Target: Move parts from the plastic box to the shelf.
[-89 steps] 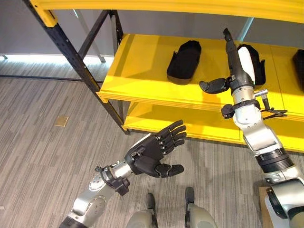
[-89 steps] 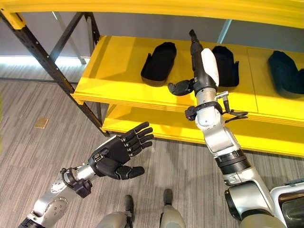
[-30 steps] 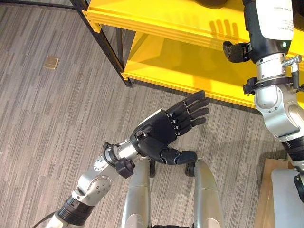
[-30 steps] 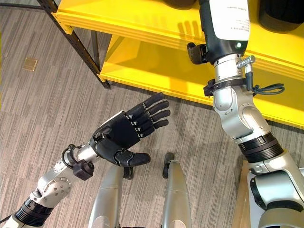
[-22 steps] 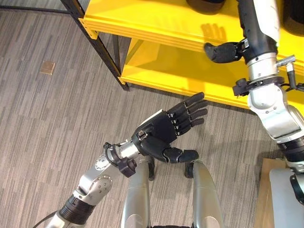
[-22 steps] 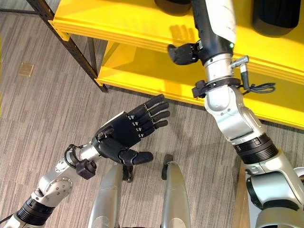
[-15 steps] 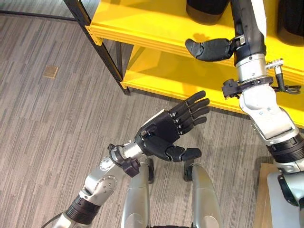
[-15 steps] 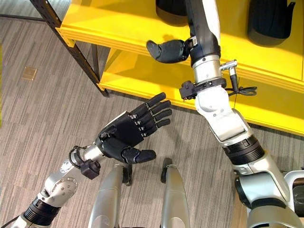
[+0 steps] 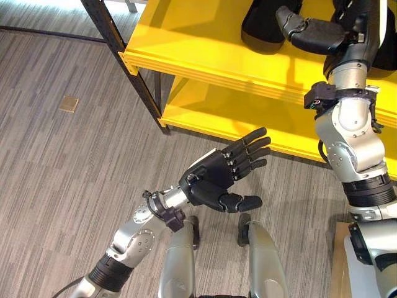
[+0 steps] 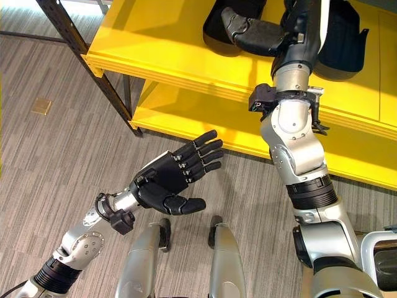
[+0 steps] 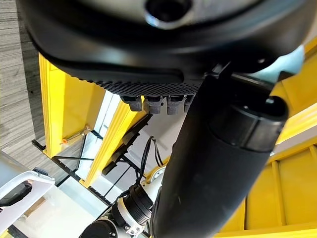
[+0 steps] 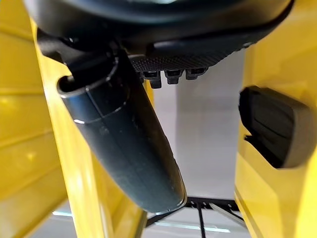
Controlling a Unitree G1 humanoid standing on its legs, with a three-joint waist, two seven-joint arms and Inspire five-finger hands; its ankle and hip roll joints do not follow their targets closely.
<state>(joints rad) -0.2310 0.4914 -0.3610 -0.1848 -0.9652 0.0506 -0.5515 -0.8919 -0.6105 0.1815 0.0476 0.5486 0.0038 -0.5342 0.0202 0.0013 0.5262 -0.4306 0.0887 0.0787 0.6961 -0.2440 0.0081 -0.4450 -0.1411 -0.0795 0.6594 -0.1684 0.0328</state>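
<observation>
Right robot hand [image 10: 263,34] empty above shelf [image 10: 161,56]

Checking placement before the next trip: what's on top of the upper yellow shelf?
Two black parts lie on the shelf; the right hand hovers between them, covering some of each.

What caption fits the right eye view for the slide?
Right robot hand open and empty over the yellow shelf beside two black parts; left robot hand open above the floor.
</observation>
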